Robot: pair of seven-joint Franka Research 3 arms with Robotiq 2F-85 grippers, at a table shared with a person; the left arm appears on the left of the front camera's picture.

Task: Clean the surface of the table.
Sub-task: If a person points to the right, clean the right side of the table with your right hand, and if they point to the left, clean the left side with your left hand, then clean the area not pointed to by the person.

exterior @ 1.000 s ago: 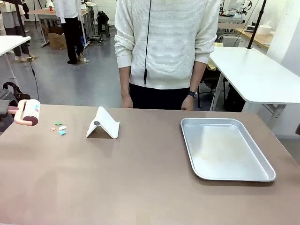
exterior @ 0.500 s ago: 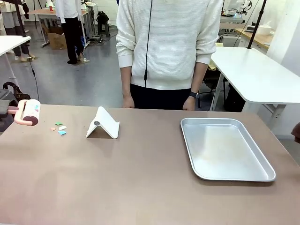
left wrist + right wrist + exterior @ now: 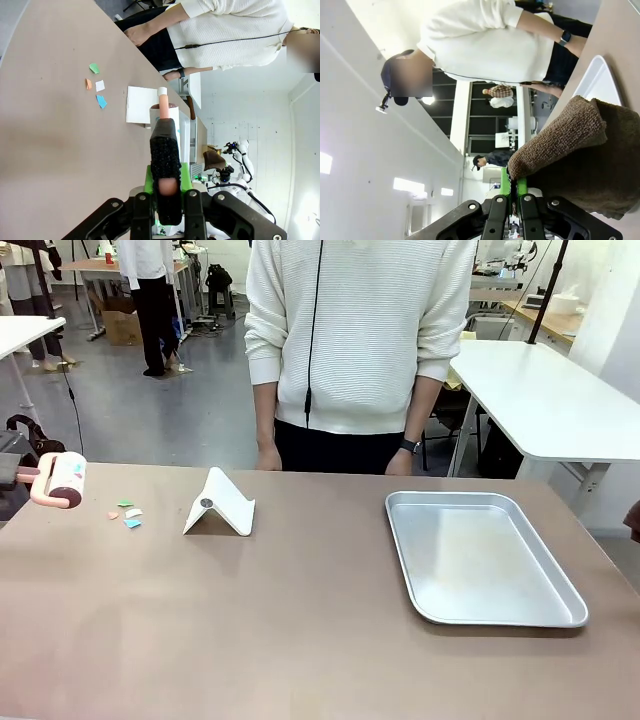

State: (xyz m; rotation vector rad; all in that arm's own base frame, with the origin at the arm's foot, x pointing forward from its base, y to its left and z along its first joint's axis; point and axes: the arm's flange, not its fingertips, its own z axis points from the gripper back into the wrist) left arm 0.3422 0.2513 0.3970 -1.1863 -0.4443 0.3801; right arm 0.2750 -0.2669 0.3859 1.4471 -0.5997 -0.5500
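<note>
The brownish table [image 3: 300,620] carries a few small coloured paper scraps [image 3: 125,513] near its far left. A pink lint roller [image 3: 60,480] hovers at the left edge beside them. In the left wrist view my left gripper [image 3: 166,180] is shut on the lint roller [image 3: 165,107] by its handle, with the paper scraps [image 3: 96,85] farther ahead on the table [image 3: 50,150]. My right gripper [image 3: 512,182] is shut on a brown towel [image 3: 570,150], whose corner [image 3: 634,520] peeks in at the front view's right edge.
A white folded stand [image 3: 220,503] sits just right of the scraps. A shiny steel tray [image 3: 480,555] lies on the right half. A person in a white sweater [image 3: 350,340] stands at the far edge, hands down. White tables flank the far side.
The person has shifted slightly. The brown towel's corner has edged a little into the front view's right side. The lint roller has not moved.
</note>
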